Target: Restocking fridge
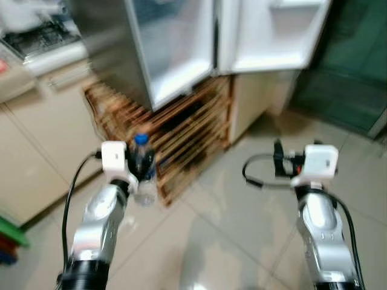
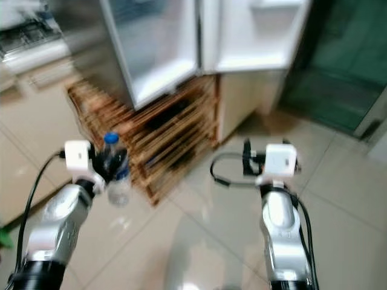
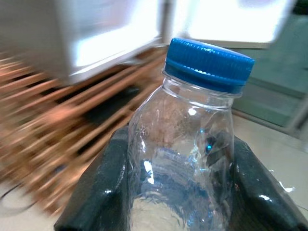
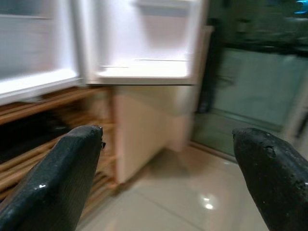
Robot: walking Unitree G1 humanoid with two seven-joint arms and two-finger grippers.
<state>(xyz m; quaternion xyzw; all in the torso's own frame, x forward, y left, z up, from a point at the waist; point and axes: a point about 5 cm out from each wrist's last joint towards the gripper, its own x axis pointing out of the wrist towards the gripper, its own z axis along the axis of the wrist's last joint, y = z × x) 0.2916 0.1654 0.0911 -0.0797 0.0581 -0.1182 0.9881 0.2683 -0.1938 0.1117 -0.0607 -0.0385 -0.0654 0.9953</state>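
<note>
A fridge (image 1: 175, 48) stood ahead with its door (image 1: 275, 36) open to the right. A slatted wooden rack (image 1: 181, 136) sat beneath it. Cabinets (image 1: 36, 145) lay to the left. The left gripper (image 3: 175, 192) held a water bottle (image 1: 143, 169) upright before the rack; the right gripper (image 4: 168, 178) hung to its right, above the tiled floor (image 1: 242, 223).

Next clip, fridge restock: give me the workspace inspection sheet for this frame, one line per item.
Surface: glossy tiled floor, blurred.
Job's things: clear water bottle with blue cap, upright; fridge ahead with its door open.
Clutter: wooden slatted rack under the fridge.
Grippers: left gripper shut on the bottle; right gripper open, holding nothing.
Cables: black cable along the left arm; black loop at the right wrist.
Surroundings: beige cabinets; dark glass door.
</note>
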